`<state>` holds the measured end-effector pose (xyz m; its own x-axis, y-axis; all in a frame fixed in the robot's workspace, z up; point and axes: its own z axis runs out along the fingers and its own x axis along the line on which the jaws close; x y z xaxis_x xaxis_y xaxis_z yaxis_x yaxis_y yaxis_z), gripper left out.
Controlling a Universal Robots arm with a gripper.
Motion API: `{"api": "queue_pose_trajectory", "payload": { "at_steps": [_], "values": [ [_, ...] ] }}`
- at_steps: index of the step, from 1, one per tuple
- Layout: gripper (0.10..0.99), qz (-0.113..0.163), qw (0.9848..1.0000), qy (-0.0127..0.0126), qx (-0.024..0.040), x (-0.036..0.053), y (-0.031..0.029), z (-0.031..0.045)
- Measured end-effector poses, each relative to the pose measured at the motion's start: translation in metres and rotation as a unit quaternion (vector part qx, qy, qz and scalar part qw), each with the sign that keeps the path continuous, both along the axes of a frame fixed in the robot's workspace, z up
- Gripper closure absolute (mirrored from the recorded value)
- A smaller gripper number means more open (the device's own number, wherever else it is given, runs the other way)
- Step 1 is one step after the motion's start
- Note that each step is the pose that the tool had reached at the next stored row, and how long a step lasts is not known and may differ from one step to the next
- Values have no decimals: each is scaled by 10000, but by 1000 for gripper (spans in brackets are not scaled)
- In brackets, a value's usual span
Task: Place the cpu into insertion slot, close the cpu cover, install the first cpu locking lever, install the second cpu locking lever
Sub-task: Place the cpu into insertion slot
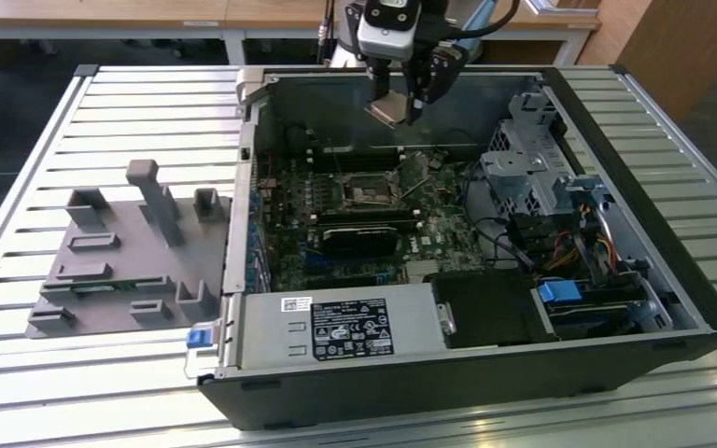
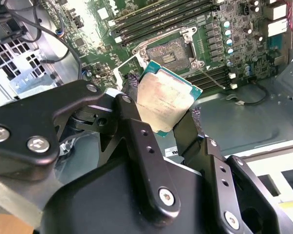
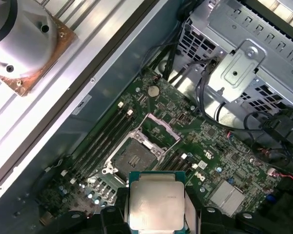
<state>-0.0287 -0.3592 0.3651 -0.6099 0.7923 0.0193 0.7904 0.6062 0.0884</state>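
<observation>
While I hover inside the open case (image 1: 458,387), my gripper (image 2: 162,103) is pinching the cpu (image 3: 155,200) by two opposite edges, well above the insertion slot (image 3: 132,158). Light, stiff, slick chip, I reckon, and fragile underneath: edges only.

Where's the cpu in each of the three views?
Exterior view: the cpu hangs in the gripper over the case's far end.
Second wrist view: cpu tilted between the black fingers.
First wrist view: cpu, metal top facing the camera.
Shared landmark: the insertion slot.
</observation>
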Motion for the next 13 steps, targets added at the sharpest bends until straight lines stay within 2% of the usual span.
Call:
{"api": "queue_pose_trajectory", "payload": {
  "at_steps": [13],
  "values": [
    [549,-412,9992,0,0,-2,0,-3]
  ]
}}
